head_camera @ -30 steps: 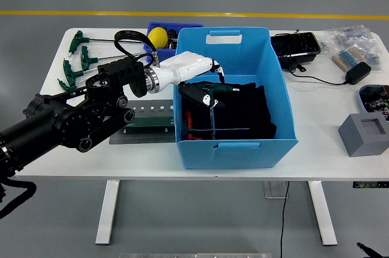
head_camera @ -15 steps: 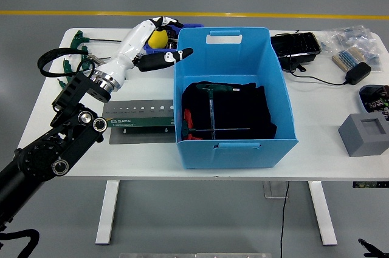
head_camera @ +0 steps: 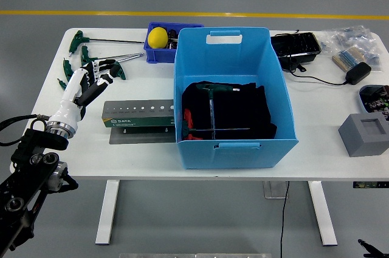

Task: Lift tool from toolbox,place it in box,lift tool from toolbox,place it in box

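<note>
My left hand (head_camera: 90, 84), white with black fingertips, hovers low over the table's left side with its fingers spread and nothing in them. Its fingertips (head_camera: 108, 78) lie just in front of several green T-handle wrenches (head_camera: 97, 64) spread on the table. The green tool rack (head_camera: 137, 118) lies flat to the right of the hand. The large blue box (head_camera: 236, 146) stands mid-table. On the black lining inside it lie a green T-handle wrench (head_camera: 211, 91) and a red-handled tool (head_camera: 188, 125). The tip of the right hand shows at the bottom right corner.
A small blue bin (head_camera: 153, 53) with a yellow ball (head_camera: 158, 36) stands to the right of the wrenches. At the right are a black tray (head_camera: 296, 45), a black adapter with its cable (head_camera: 358, 73), bagged parts (head_camera: 352, 36) and a grey block (head_camera: 363, 134).
My left hand has pulled out of the blue box, swung left past the small bin and on to the table's left side, empty. The green wrench stays in the box.
</note>
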Controlling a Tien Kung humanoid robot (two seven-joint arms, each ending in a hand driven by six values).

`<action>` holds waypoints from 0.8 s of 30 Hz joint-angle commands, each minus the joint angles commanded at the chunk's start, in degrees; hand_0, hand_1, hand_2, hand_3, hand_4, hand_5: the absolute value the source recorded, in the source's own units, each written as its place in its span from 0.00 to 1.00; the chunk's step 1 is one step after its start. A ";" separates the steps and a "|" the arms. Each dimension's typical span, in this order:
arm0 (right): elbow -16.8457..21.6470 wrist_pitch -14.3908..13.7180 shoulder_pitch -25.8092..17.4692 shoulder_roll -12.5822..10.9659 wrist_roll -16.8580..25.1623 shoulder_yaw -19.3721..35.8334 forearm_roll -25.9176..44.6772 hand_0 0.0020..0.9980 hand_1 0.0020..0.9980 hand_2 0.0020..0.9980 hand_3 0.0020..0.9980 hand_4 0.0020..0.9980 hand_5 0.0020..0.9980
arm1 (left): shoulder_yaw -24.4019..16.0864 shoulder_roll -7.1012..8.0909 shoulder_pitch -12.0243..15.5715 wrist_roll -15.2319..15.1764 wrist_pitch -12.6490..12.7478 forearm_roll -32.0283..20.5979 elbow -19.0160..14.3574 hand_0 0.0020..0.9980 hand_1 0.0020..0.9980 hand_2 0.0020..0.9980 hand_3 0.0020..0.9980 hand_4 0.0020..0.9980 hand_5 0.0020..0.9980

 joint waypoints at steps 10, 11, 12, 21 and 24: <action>0.01 0.13 -0.82 0.50 -0.55 0.98 -1.50 0.62 0.60 0.67 0.57 0.82 0.68 | -6.97 -4.11 5.60 -3.25 -1.58 -9.80 -3.08 0.67 0.71 0.76 0.72 0.94 0.73; 0.02 0.16 -0.82 0.50 -0.58 1.03 -1.63 0.62 0.60 0.67 0.57 0.82 0.68 | -7.26 -4.22 5.61 -3.26 -1.71 -9.80 -3.09 0.68 0.71 0.77 0.72 0.93 0.74; 0.03 0.18 -0.83 0.50 -0.60 1.03 -1.71 0.62 0.60 0.67 0.57 0.82 0.68 | -7.52 -4.28 5.57 -3.22 -1.90 -9.79 -3.08 0.68 0.71 0.77 0.72 0.93 0.74; 0.03 0.23 -1.12 0.65 -0.83 1.51 -2.45 0.62 0.60 0.67 0.56 0.82 0.68 | -9.15 -4.55 5.94 -2.06 -1.98 -7.66 -3.85 0.69 0.71 0.77 0.72 0.93 0.74; 0.03 0.24 -1.17 0.68 -0.84 1.47 -2.41 0.62 0.60 0.67 0.56 0.82 0.68 | -10.58 -4.96 6.18 0.74 -3.13 -4.88 -4.84 0.69 0.71 0.77 0.72 0.92 0.73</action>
